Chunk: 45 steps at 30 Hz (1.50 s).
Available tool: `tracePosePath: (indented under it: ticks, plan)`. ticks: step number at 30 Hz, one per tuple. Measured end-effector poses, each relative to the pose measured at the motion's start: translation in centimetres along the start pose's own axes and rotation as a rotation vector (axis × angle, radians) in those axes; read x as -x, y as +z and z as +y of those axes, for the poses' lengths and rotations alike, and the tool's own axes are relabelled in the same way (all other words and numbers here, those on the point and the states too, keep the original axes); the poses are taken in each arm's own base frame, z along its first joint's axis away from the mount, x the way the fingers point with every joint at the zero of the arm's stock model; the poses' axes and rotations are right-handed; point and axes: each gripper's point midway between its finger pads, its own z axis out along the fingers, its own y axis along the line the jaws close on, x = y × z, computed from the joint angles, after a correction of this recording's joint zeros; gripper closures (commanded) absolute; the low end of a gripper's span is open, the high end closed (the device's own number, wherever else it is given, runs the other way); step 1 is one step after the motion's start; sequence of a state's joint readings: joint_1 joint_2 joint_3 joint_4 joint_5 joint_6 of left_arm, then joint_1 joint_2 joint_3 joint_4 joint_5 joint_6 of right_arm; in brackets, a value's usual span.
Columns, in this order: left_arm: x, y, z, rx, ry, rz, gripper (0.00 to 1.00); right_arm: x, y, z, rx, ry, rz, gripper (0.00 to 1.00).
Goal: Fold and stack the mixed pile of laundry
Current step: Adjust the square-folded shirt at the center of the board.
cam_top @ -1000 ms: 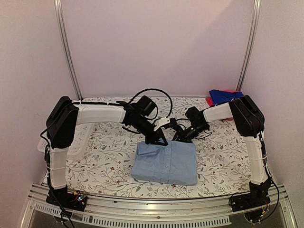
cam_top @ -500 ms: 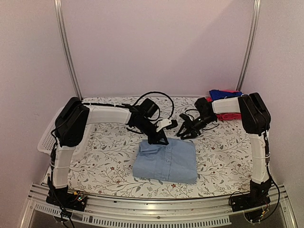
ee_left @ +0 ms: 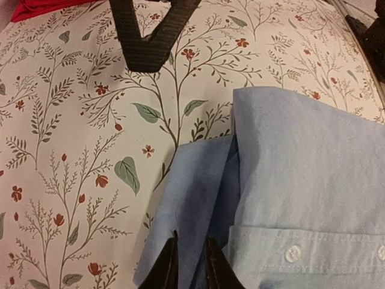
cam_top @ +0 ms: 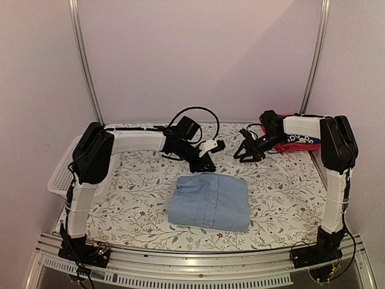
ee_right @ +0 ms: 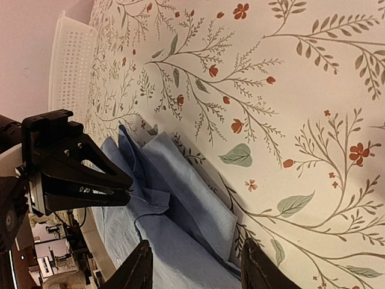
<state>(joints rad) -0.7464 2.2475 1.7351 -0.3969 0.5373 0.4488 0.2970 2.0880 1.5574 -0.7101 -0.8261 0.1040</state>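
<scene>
Item: light-blue collared shirt [cam_top: 209, 202]. Folded into a rectangle and lying flat at the middle of the floral table cover [cam_top: 129, 201], buttons facing up, collar at the far edge.

Item: royal-blue shirt [cam_top: 301, 140] with white print, and red garment [ee_left: 42, 6]. Together in the far right corner, partly hidden by the right arm [cam_top: 304, 127]; well apart from the folded shirt.

Item: left gripper [ee_left: 191, 270]. Just above the folded shirt's far edge; jaws parted by a narrow gap, holding nothing.

Item: right gripper [ee_right: 198, 270]. Raised over the table cover beyond the folded shirt; jaws wide apart, empty.

Item: white perforated basket [cam_top: 60, 174]. At the table's left edge.
</scene>
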Motion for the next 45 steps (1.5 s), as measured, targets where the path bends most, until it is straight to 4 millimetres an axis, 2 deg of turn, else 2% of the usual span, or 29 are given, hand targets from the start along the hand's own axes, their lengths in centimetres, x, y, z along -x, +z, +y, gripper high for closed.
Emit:
tracePosePath:
  ticks: [3, 5, 7, 10, 16, 18, 20, 25, 27, 30, 34, 37, 42, 45]
  plan:
    - [-0.9, 1.1, 0.3, -0.008, -0.022, 0.015, 0.56, -0.6, 0.2, -0.2, -0.007, 0.004, 0.015, 0.46]
    - [-1.5, 1.3, 0.2, -0.015, -0.040, 0.025, 0.34, -1.2, 0.1, -0.3, -0.010, 0.002, 0.021, 0.46]
    - [-2.0, 0.8, -0.2, -0.012, -0.055, 0.027, 0.27, -2.3, -0.2, -0.1, -0.012, 0.001, 0.027, 0.46]
    - [-3.1, -2.0, -1.6, 0.001, -0.113, 0.048, 0.22, -4.1, -0.7, 0.2, -0.029, -0.006, 0.035, 0.46]
    - [-3.0, -10.8, -3.1, 0.087, -0.296, -0.031, 0.22, -7.8, -1.7, 0.4, -0.074, 0.004, 0.056, 0.48]
    - [-3.7, -12.7, -3.7, 0.103, -0.393, -0.060, 0.21, -8.9, -1.9, 0.5, -0.075, 0.017, 0.064, 0.49]
    - [-5.2, -13.8, -4.6, 0.105, -0.523, -0.081, 0.21, -10.5, -2.0, 0.5, -0.070, 0.052, 0.080, 0.50]
    - [-9.5, -13.6, -7.5, 0.077, -0.837, -0.104, 0.22, -13.5, -1.9, 1.2, -0.007, 0.148, 0.098, 0.53]
    - [-10.4, -13.1, -7.9, 0.067, -0.936, -0.112, 0.25, -14.2, -1.6, 1.1, 0.014, 0.193, 0.101, 0.53]
    - [-10.4, -12.6, -7.5, 0.054, -1.031, -0.138, 0.33, -14.4, -1.2, 1.0, 0.038, 0.240, 0.094, 0.54]
    - [-9.9, -11.7, -6.8, 0.026, -1.101, -0.176, 0.36, -13.6, -0.9, 1.2, 0.063, 0.252, 0.067, 0.58]
    - [-10.4, -10.7, -6.5, 0.004, -1.151, -0.171, 0.39, -13.0, -0.6, 1.0, 0.073, 0.256, 0.048, 0.60]
    - [-10.6, -9.2, -5.8, -0.020, -1.197, -0.157, 0.45, -12.3, 0.2, 0.4, 0.089, 0.283, 0.036, 0.62]
    - [-10.1, -8.8, -5.2, -0.028, -1.200, -0.168, 0.51, -12.2, 0.9, 0.0, 0.093, 0.298, 0.040, 0.67]
